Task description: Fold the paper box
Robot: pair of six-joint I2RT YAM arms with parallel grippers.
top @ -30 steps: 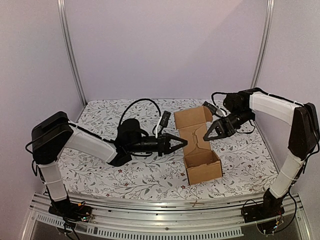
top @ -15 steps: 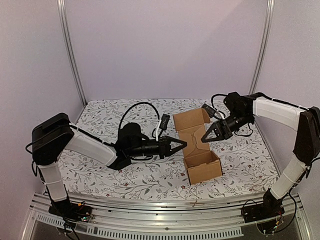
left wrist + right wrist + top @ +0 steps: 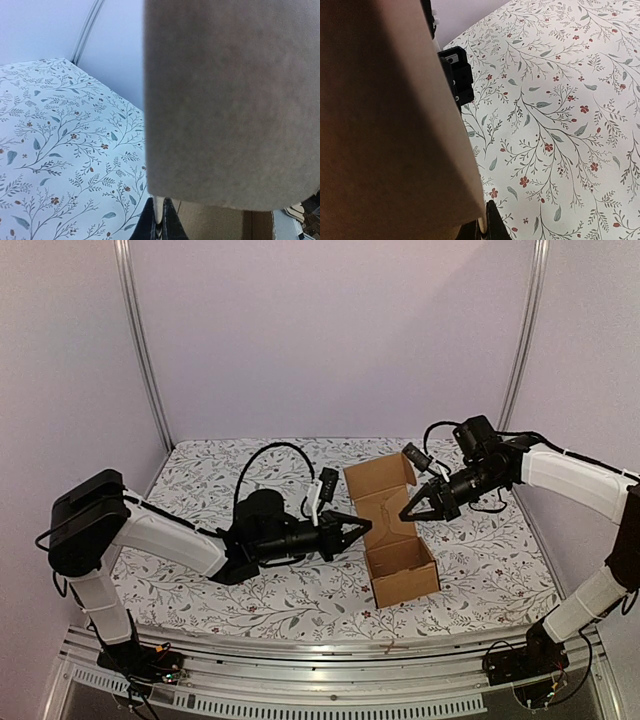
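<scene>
The paper box (image 3: 400,575) stands mid-table as a brown, half-folded carton with an open top and its back flap (image 3: 378,478) raised. My left gripper (image 3: 366,528) reaches in from the left and is shut on the left edge of the box's raised back flap. My right gripper (image 3: 404,516) comes from the right and is shut on the back flap's right edge. In the left wrist view the box (image 3: 230,100) fills the right side, with a thin cardboard edge pinched in the left gripper (image 3: 162,226). The right wrist view shows the box (image 3: 380,125) on the left, its edge clamped in the right gripper (image 3: 484,227).
A floral tablecloth (image 3: 200,580) covers the table. Aluminium posts (image 3: 140,350) (image 3: 520,340) and pale walls enclose it on three sides. A black cable (image 3: 270,455) loops above the left arm. A black part of the left arm (image 3: 456,75) shows beyond the cardboard.
Both arms have shifted slightly left while holding the box, and the box has moved a little left with them. The right arm's elbow has swung outward.
</scene>
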